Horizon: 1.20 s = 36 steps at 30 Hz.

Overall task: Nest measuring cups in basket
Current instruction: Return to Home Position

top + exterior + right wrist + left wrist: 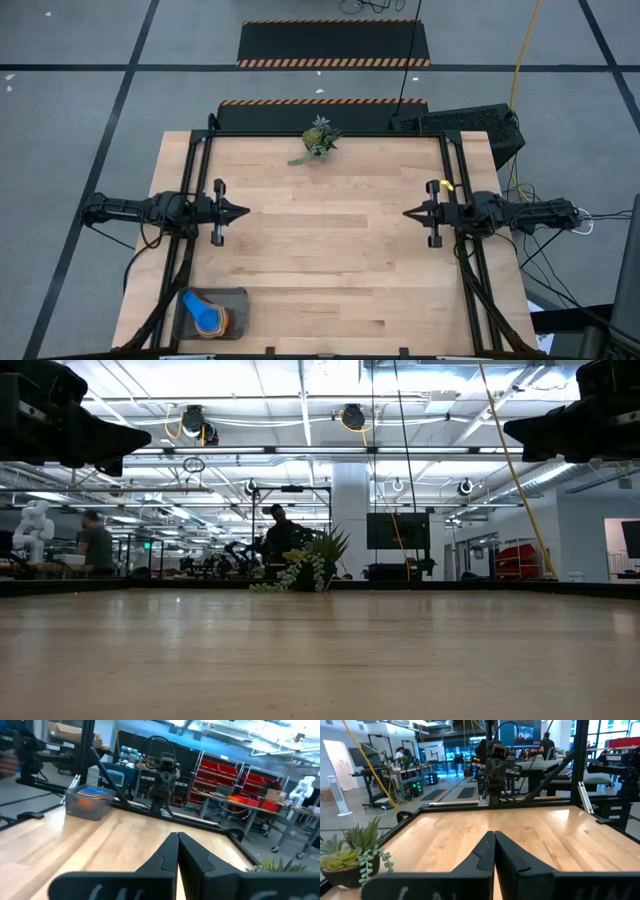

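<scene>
The measuring cups [205, 314] sit nested as one stack inside the basket [239, 298], which stands at the worktop's [330, 260] near left corner, close to the left arm's base side and well apart from both claws. A blue cup lies uppermost, with orange and yellow edges showing under it. In the right wrist view the basket [82, 807] appears far across the wood, and the coloured cups [95, 793] rise just above its rim. The left claw [238, 211] hangs over the left side of the worktop, pointing toward the middle, its two fingers [482, 852] pressed together with nothing between them. The right claw [410, 213] mirrors it over the right side, pointing back at the left one, its fingers [190, 855] likewise closed together and holding nothing. A wide stretch of bare wood separates the two tips. A small leafy plant [318, 140] stands at the middle of the far edge, and the low view shows it [305, 568] in front of a room where a person [276, 532] is seen beyond the worktop
</scene>
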Each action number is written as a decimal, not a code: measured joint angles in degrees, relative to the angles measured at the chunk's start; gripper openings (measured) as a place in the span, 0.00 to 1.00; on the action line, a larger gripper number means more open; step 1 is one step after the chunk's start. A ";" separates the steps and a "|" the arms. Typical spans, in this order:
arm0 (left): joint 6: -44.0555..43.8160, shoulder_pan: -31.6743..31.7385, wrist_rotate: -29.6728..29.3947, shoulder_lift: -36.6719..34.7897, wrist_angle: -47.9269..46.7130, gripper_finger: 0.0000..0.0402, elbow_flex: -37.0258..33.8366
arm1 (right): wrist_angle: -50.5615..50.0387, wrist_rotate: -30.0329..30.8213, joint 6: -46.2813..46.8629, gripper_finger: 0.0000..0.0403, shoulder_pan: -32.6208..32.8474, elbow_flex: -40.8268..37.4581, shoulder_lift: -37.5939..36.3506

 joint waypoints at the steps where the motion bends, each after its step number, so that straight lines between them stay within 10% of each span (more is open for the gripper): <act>1: 0.15 0.00 0.00 0.00 0.00 0.01 0.00 | 0.00 -0.22 0.70 0.00 -0.31 0.00 0.01; 36: -0.86 0.00 8.31 0.00 -1.51 0.01 -0.02 | -2.34 -2.80 7.02 0.00 -0.64 0.00 0.03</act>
